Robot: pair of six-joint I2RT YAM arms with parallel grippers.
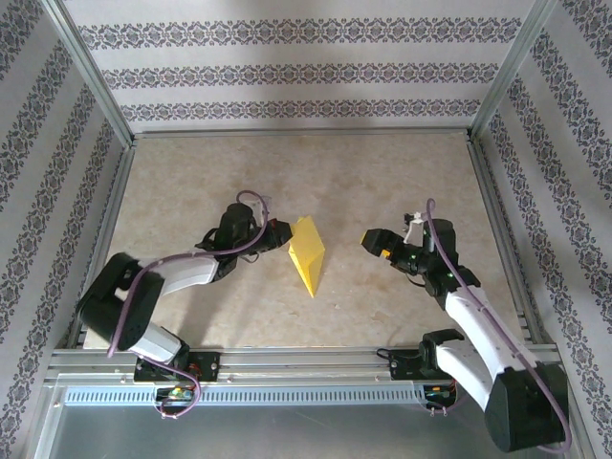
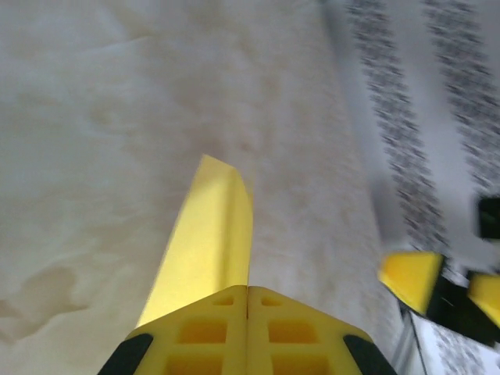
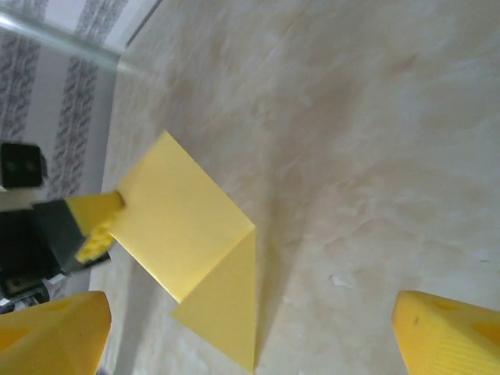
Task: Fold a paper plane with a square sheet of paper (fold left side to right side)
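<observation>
The square sheet of paper [image 1: 307, 251] is bright yellow and lies mid-table, partly folded, with a point toward the near edge. My left gripper [image 1: 282, 232] is shut on its left edge and holds that flap lifted off the table. In the left wrist view the closed fingers [image 2: 226, 328] pinch the paper [image 2: 211, 234], which rises away from them. The right wrist view has the raised flap [image 3: 183, 226] creased against a flat triangular part, with the left fingers [image 3: 94, 223] on its far corner. My right gripper [image 1: 376, 241] hangs open to the paper's right, apart from it, with nothing between its fingers [image 3: 55, 328].
The beige tabletop [image 1: 382, 182] is boxed in by patterned walls [image 1: 287, 72] on three sides. An aluminium rail [image 1: 306, 359] runs along the near edge at the arm bases. Bare table lies behind the paper and between it and the right gripper.
</observation>
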